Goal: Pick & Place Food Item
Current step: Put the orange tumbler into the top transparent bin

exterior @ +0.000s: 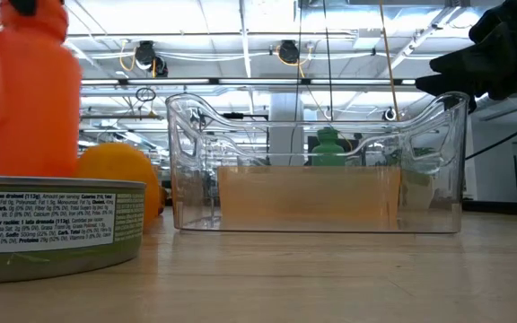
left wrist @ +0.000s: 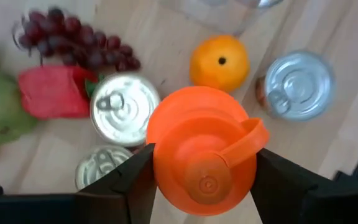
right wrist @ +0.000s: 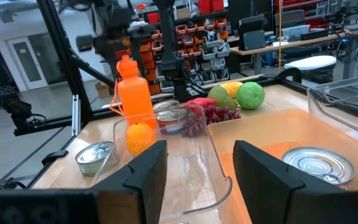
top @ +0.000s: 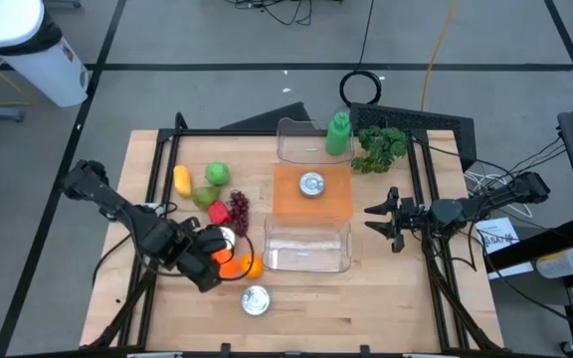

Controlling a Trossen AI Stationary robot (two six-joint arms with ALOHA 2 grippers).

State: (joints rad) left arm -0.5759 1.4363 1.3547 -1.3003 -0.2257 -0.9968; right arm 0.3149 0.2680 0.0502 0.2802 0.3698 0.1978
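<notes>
An orange bottle (left wrist: 201,146) with a loop handle stands upright between the fingers of my left gripper (left wrist: 205,168), near the table's front left (top: 223,261). My left gripper is shut on it. An orange (left wrist: 219,60) and three tin cans (left wrist: 124,109) sit around it on the table. Grapes (top: 238,207), a red piece (top: 217,212), a green apple (top: 217,174) and a yellow fruit (top: 182,179) lie farther back. My right gripper (top: 378,221) hovers open, right of the near clear bin (top: 306,249), touching nothing. My left gripper pinches the orange bottle's upper body (left wrist: 166,168) between its two fingers (left wrist: 272,177), one on each side. The fingers come from above, pointing down. The bottle stays upright; whether its base rests on the table I cannot tell.
A second clear bin (top: 301,139) lies at the far side. An orange board (top: 336,199) between the bins carries a can (top: 311,185). A green bottle (top: 338,134) and leafy greens (top: 381,147) stand far right. One can (top: 256,299) sits near the front edge.
</notes>
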